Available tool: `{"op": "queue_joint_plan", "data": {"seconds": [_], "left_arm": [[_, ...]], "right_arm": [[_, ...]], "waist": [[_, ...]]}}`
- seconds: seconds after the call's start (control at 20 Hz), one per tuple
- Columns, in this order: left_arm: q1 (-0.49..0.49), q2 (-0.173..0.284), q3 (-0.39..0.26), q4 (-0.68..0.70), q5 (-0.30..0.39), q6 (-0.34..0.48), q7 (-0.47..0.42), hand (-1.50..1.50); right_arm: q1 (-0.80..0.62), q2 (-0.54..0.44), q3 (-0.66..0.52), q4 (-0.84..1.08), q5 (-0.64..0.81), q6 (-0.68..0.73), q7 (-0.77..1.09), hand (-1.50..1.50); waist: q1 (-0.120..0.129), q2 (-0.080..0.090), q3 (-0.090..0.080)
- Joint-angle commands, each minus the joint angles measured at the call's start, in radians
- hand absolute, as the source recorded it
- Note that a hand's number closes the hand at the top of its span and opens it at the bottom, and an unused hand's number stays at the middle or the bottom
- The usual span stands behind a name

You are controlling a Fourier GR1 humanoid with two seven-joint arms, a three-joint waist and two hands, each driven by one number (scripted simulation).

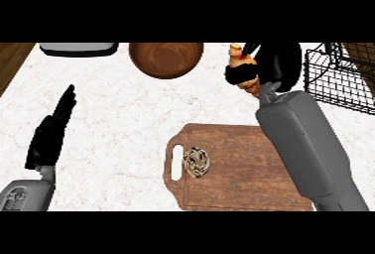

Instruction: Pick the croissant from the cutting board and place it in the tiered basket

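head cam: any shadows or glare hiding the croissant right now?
Head view: light is even and flat, no glare on the counter. The croissant is hidden in part by the right hand curled round it, not by shadow. The wire basket is cut off by the frame's right edge.

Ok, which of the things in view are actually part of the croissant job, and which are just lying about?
Part of the job:
- croissant, held in the right hand
- cutting board, where it came from
- tiered basket, at the right edge

Just lying about:
- wooden bowl
- cookie on the board
- grey tray at the top left
- left hand, open and resting
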Motion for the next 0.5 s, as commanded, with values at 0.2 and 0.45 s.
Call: {"op": "queue_joint_plan", "data": {"seconds": [0.2,0.45], "left_arm": [[0.002,-0.012,0.005,-0.039,-0.003,-0.004,0.031,0.0],[-0.011,0.009,0.033,-0.029,-0.016,-0.019,0.026,0.0]], "right_arm": [[-0.155,-0.2,-0.085,-0.003,0.075,0.158,0.03,1.5],[-0.186,-0.282,-0.21,0.051,-0.046,0.233,-0.106,1.5]], "waist": [[-0.002,-0.002,0.0],[-0.001,0.001,0.0]]}}
